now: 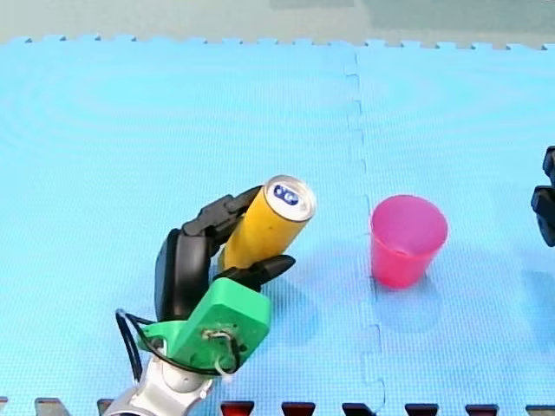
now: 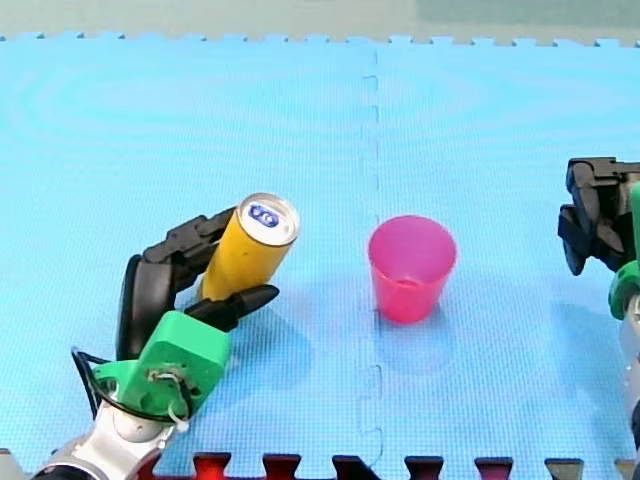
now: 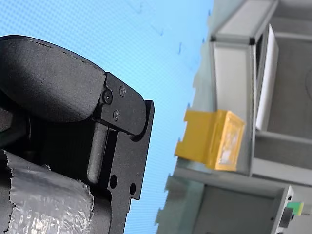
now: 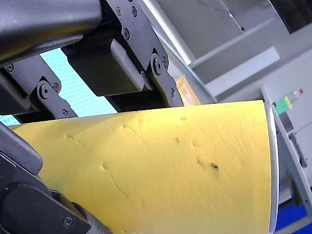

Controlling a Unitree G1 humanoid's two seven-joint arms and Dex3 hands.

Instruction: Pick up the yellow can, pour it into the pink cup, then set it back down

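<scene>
One yellow can (image 1: 264, 230), clasped in the left hand (image 1: 195, 264) at the front left of the blue foam mat (image 1: 130, 130); tilted, silver top leaning toward the cup; black fingers (image 1: 217, 217) wrapped across the far side, one more pressed against the near side; seen close in the second wrist view as a dented yellow wall (image 4: 161, 165) under a finger pad (image 4: 105, 68). One pink cup (image 1: 406, 243), upright on the mat, just right of the can and apart from it. Two mat panels, joined by one jigsaw seam (image 1: 358, 130). Right hand (image 2: 600, 215) at the right edge, well apart from the cup; open.
</scene>
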